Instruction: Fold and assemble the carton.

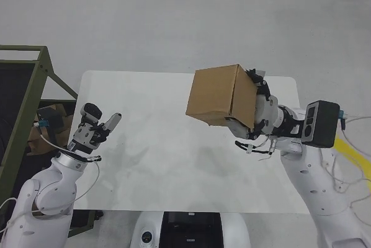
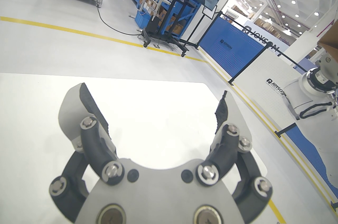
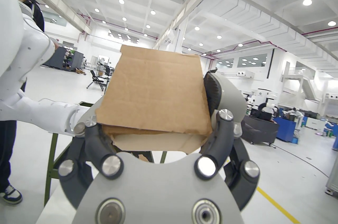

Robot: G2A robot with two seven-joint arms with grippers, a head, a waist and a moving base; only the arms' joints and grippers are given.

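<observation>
1. Brown cardboard carton, already squared into a box shape, up at about 1 o'clock over the white bench and apparently lifted off it rather than resting.
2. Gripped at its 3 o'clock end by the right gripper, jaws closed on two opposite sides of the box there. In the right wrist view, a broad, flat panel of the carton between the fingers.
3. Likely reason for the hold: gripped by one end and raised, so that the other faces and the far end stay free for folding or pressing.
4. Long axis seemingly along the 3-to-9 line, free end toward 9 to 10 o'clock, a broad panel facing up and a narrower side turned toward 3 o'clock. Slightly tilted, not square to the bench edges.
5. Left gripper at about 9 o'clock by the bench edge, well apart from the carton, jaws spread wide and holding nothing. Probably parked there to leave the middle of the bench free, and ready to meet the free end.
6. Task judged well along, flaps at the gripped end not yet tucked.
</observation>
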